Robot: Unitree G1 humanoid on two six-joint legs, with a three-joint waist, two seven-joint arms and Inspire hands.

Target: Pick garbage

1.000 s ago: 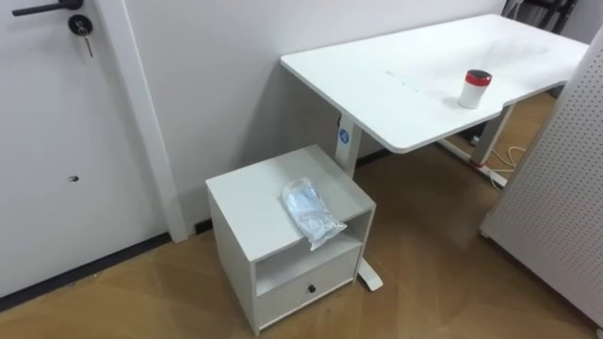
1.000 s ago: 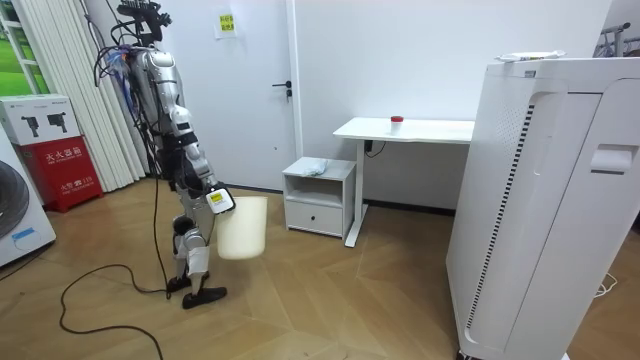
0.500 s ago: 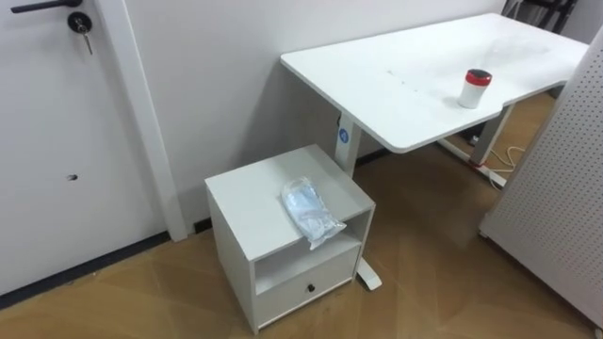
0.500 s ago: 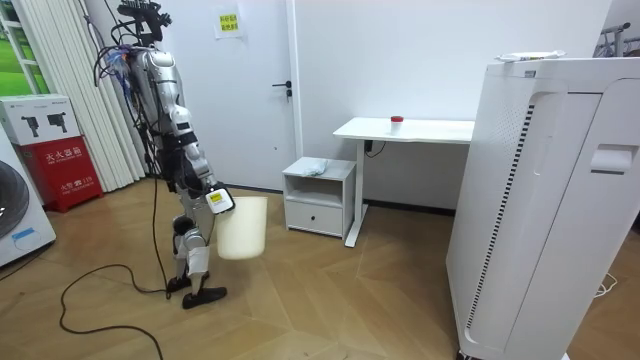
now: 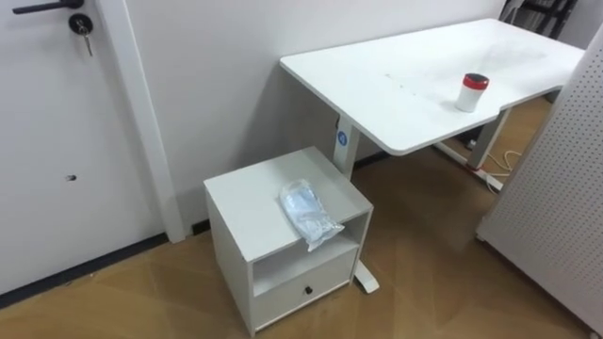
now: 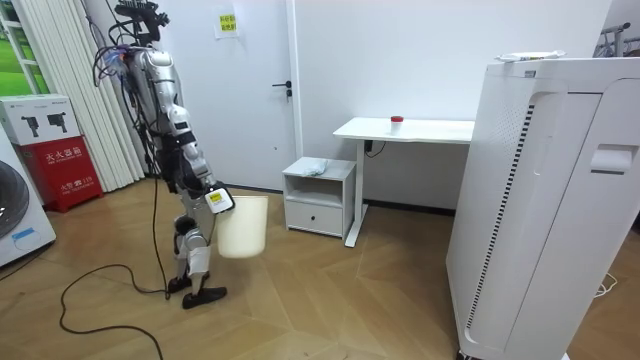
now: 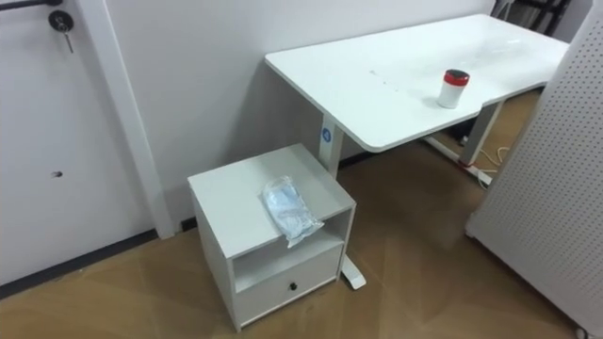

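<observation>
A crumpled clear plastic bag [image 5: 309,212] lies on top of a low white cabinet [image 5: 247,200], hanging slightly over its front edge. The same bag [image 6: 316,166] appears small in the room view. On the white desk [image 5: 415,75] behind stands a small white canister with a red cap [image 5: 471,92]. In the room view I stand on the wood floor a few steps from the cabinet, facing it. My right hand [image 6: 216,199] holds a cream waste bin [image 6: 243,228] by its rim, off the floor.
A white door [image 5: 57,132] fills the wall left of the cabinet. A white perforated panel [image 5: 556,198] stands on the right. A tall white appliance [image 6: 545,200] is at the room view's right, and a red box [image 6: 65,165] at its left.
The eye view has shifted slightly, so the camera moved a little. The bag, the canister and the bin stay where they were.
</observation>
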